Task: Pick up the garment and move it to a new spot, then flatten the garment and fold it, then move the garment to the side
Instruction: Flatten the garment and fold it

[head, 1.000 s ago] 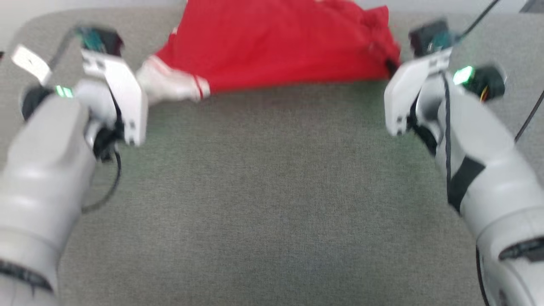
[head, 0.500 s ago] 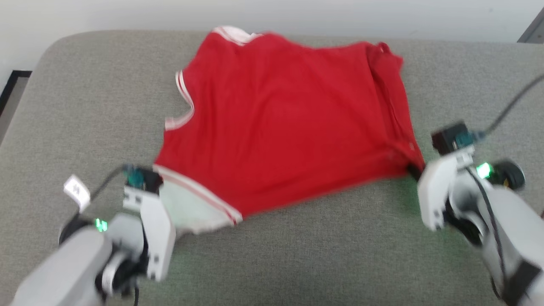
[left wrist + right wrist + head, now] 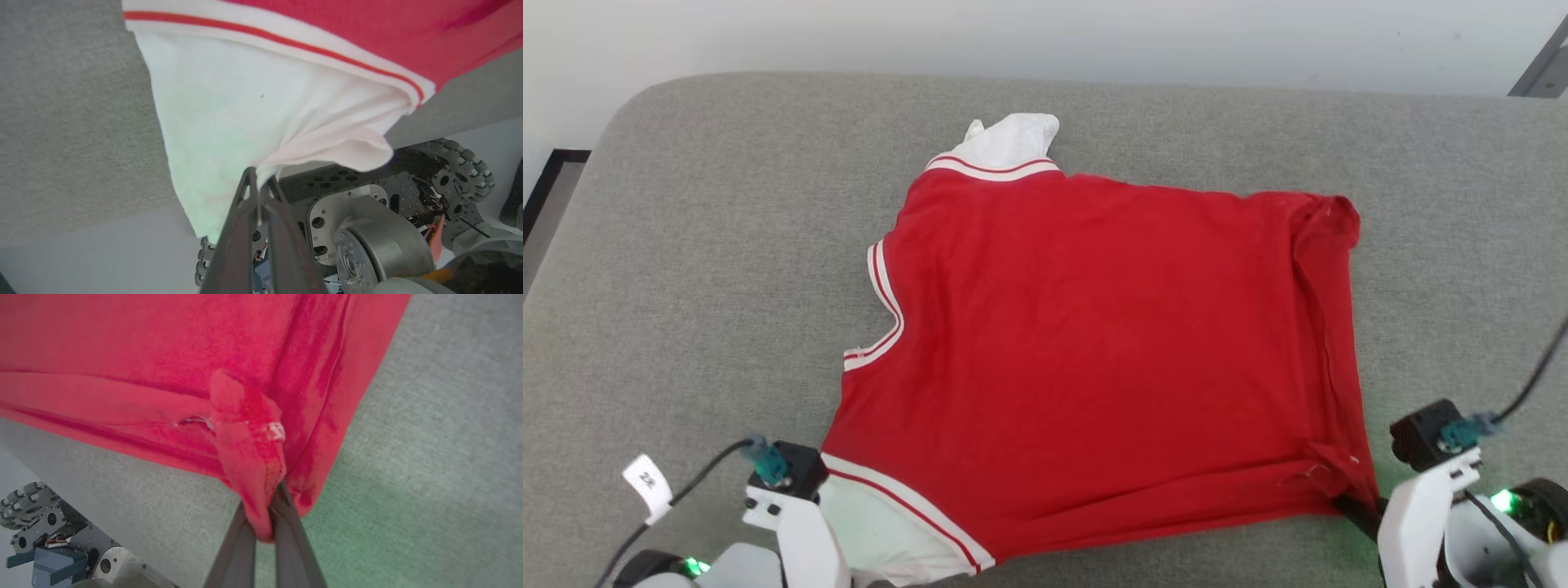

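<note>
At the left, the left jaws are pinched almost shut on the cuff end of the near white sleeve (image 3: 229, 114). That sleeve drapes past the near edge of the grey fabric-covered cushion (image 3: 727, 204), with the robot's wheeled base (image 3: 367, 228) below it. The small red jersey-style shirt with white sleeves and red-and-white striped trim (image 3: 1094, 351) lies spread across the middle of the cushion, plain red face up. Its neck opening is to the left and its hem to the right. The far white sleeve (image 3: 1011, 139) sits crumpled beyond the shirt's far edge. Along the right side the hem is rolled into a ridge (image 3: 1327, 310), and the right jaws are clamped on a bunched nub of red cloth at the near hem corner (image 3: 253, 457).

The step in hand looks like flattening — the body is nearly smooth, and the trouble is at the edges. To do it well, the two arms should pull apart with equal tension so the near edge runs straight. Both ends should then go down onto the cushion together, and the jaws should open only once the cloth rests. The left end needs to go forward first, since the sleeve already overhangs the edge. From the head view I cannot tell whether the near edge is lifted or resting. After release, the rolled hem and the far sleeve want smoothing outward — before any fold.
</note>
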Tool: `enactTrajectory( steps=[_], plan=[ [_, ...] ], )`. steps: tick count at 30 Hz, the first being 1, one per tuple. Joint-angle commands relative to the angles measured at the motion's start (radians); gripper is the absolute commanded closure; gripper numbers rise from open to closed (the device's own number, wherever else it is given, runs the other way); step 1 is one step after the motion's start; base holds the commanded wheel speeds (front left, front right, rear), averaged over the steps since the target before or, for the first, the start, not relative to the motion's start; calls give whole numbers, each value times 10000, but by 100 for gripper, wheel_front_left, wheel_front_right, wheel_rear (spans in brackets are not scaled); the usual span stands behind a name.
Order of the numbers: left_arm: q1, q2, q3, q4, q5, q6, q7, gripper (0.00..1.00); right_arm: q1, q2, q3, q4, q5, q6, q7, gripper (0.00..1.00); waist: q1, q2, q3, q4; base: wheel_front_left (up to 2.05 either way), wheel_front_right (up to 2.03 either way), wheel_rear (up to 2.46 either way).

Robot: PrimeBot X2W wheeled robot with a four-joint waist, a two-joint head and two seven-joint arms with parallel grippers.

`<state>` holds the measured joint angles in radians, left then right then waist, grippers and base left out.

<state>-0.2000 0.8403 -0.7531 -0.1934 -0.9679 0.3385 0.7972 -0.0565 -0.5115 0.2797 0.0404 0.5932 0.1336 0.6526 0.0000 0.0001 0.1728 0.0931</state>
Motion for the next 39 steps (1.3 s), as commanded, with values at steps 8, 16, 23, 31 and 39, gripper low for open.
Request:
enactTrajectory(
  steps=[8, 16, 23, 31, 39],
  plan=[
    [-687, 806, 682, -941, 300, 184, 64, 100, 848, 885, -1586, -1836, -406, -54, 671, 100, 0, -1, 127, -131, 0, 0, 0],
    [-2895, 922, 1090, -649, 1347, -842, -290, 100, -44, 1658, -2578, -3000, -1033, -52, 1234, 100, 0, -1, 531, -346, 0, 0, 0],
    [-5248, -341, 615, 1487, 2115, -2597, -711, 100, -1650, 2123, -2636, -2276, -1479, -52, 1164, 100, 0, -1, 1138, -515, 0, 0, 0],
    [-7037, -1887, -52, 5076, 2288, -3943, -668, 100, -3506, 2457, -2109, -121, -2284, -52, 623, 100, 0, -1, 1940, -759, 0, 0, 0],
    [-7662, -2838, -422, 7932, 1969, -4366, -395, 100, -4766, 3005, -1568, 2083, -2839, -53, 743, 95, 0, -1, 2406, -1028, 0, 0, 0]
  ],
)
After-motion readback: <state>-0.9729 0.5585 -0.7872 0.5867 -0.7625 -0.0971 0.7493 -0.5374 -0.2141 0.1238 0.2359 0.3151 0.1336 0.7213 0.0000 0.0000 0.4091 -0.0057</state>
